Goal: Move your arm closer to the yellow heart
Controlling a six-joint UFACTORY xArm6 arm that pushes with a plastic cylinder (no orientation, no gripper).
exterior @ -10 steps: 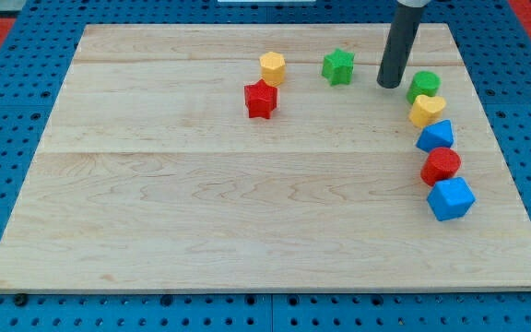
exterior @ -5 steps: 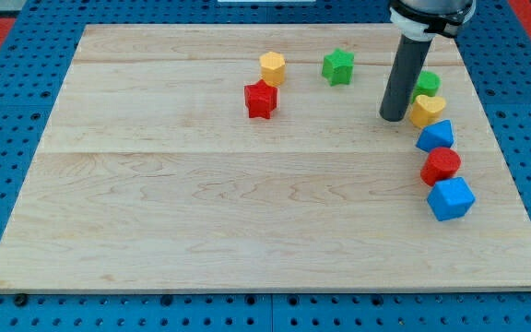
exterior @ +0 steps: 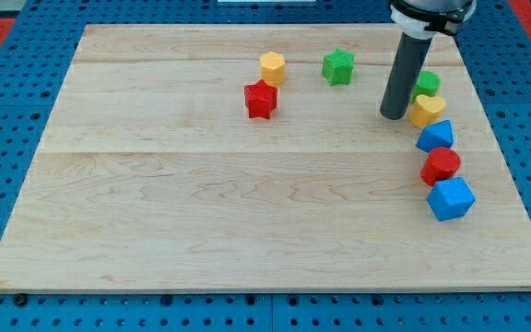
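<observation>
Blue pegboard (exterior: 26, 309) surrounds a pale wooden counter (exterior: 201, 203), with red pegboard showing at the view's top corners.

Going from the view's left, the first blocks sit near the top middle: a red star (exterior: 260, 99), and just up and right of it a yellow hexagon (exterior: 272, 67), close but with no clear contact. Further right, apart from both, is a green star (exterior: 337, 66).

Next comes the dark rod, reaching down from the view's top; my tip (exterior: 394, 116) rests on the counter just left of the yellow heart (exterior: 427, 111), very near it, though whether they touch cannot be told. The arm carries no hand, so there is no grip state to tell.

Right of the rod a column of blocks runs down the right side: a green block (exterior: 426, 83), partly hidden behind the rod, the yellow heart directly below it, then a blue block (exterior: 436, 136), a red block (exterior: 442, 165), and a larger blue block (exterior: 451, 198), each close against the next.
</observation>
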